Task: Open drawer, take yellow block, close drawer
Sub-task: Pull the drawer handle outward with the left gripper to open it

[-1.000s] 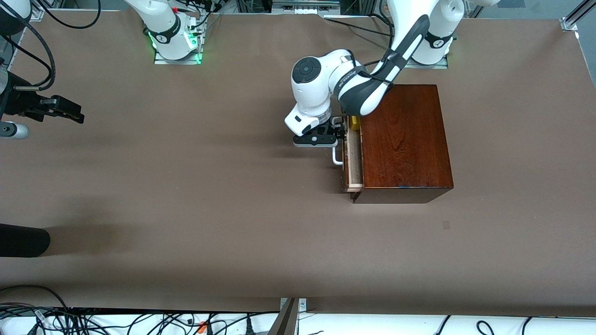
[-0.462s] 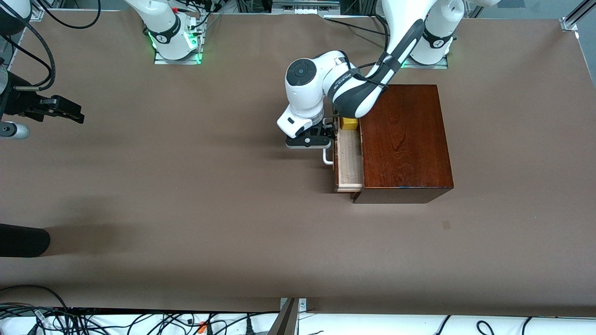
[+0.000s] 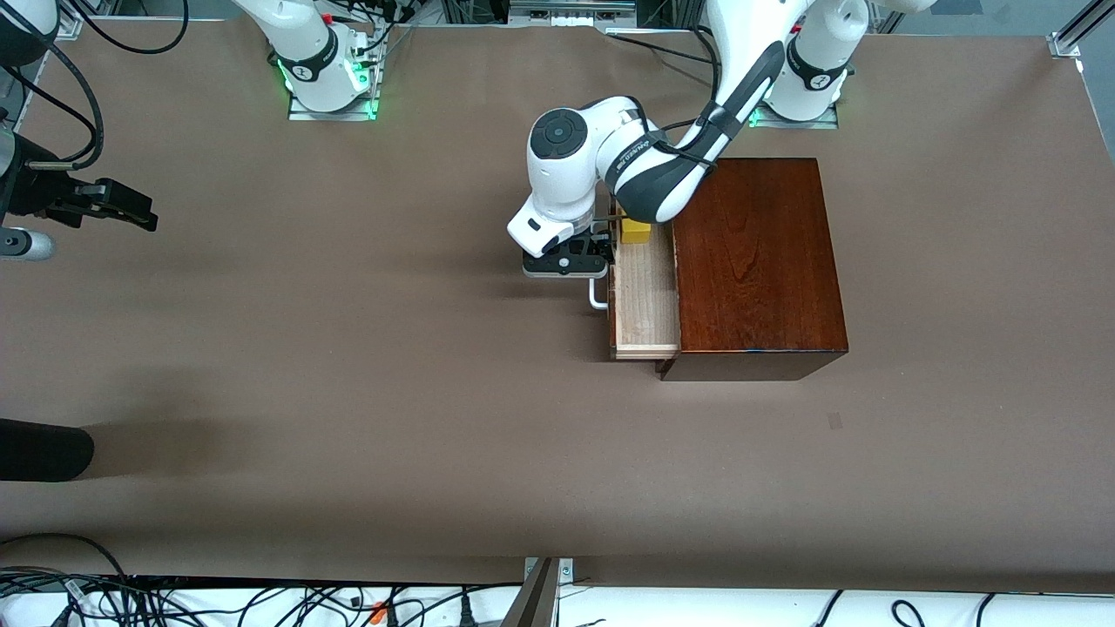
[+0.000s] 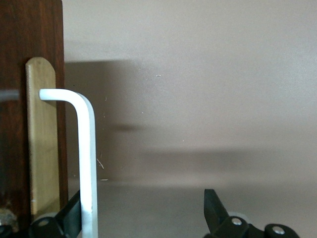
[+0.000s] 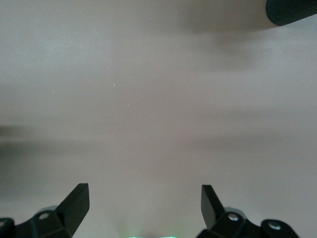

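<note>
The dark reddish-brown box (image 3: 753, 261) stands toward the left arm's end of the table. Its drawer (image 3: 646, 305) is pulled partly out toward the right arm's end, showing its pale interior. The yellow block (image 3: 635, 231) sits in the drawer at the end farther from the front camera, partly covered by the left arm. My left gripper (image 3: 601, 252) (image 4: 143, 198) is open, with the white handle (image 3: 598, 296) (image 4: 87, 158) between its fingers and close against one of them (image 4: 72, 218). My right gripper (image 3: 139, 213) (image 5: 144, 188) waits open, with nothing between its fingers, over the table's edge at the right arm's end.
A black rounded object (image 3: 43, 448) (image 5: 292, 12) pokes in over the table at the right arm's end, nearer the front camera. Cables (image 3: 261, 601) lie along the table's near edge. Bare brown tabletop (image 3: 392, 348) stretches in front of the drawer.
The drawer has slid farther out toward the right arm's end, with my left gripper moving along at the handle. More of the pale interior and the yellow block now show. The right arm has not moved.
</note>
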Controlling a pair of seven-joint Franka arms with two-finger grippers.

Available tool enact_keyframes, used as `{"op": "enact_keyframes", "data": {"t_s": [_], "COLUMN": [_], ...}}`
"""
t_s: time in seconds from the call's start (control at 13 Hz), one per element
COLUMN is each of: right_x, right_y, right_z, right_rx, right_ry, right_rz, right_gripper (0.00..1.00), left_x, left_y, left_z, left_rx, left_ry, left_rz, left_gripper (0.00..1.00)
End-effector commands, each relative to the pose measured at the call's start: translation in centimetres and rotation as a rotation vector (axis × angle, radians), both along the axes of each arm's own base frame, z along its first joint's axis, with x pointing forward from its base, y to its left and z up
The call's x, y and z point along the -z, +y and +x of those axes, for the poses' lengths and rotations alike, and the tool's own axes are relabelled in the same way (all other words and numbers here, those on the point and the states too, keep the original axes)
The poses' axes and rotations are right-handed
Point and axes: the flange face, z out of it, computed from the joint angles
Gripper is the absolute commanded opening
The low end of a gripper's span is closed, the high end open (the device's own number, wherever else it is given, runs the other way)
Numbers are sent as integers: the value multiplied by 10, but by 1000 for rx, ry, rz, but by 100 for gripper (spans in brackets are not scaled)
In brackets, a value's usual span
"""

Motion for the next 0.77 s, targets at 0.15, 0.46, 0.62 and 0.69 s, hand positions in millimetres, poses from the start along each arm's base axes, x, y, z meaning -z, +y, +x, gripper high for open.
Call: {"op": "enact_keyframes", "data": {"t_s": [0.15, 0.46, 0.62, 0.69], "right_x": [-6, -6, -7, -11], "right_y": [-2, -3, -1, 1], "right_z": [-7, -7, -7, -7], "right_rx": [-15, -14, -1, 2], "right_ry": [-13, -13, -18, -25], "right_rz": [9, 9, 15, 16], "right_gripper": [100, 100, 100, 100], "left_x": [-17, -66, -111, -131], "left_y": [-20, -20, -9, 1], "left_z": [-8, -2, 4, 9], "left_rx": [5, -1, -20, -5], "left_ry": [49, 56, 47, 53], "left_rz": [35, 122, 139, 153], "left_gripper": [100, 100, 100, 100]}}
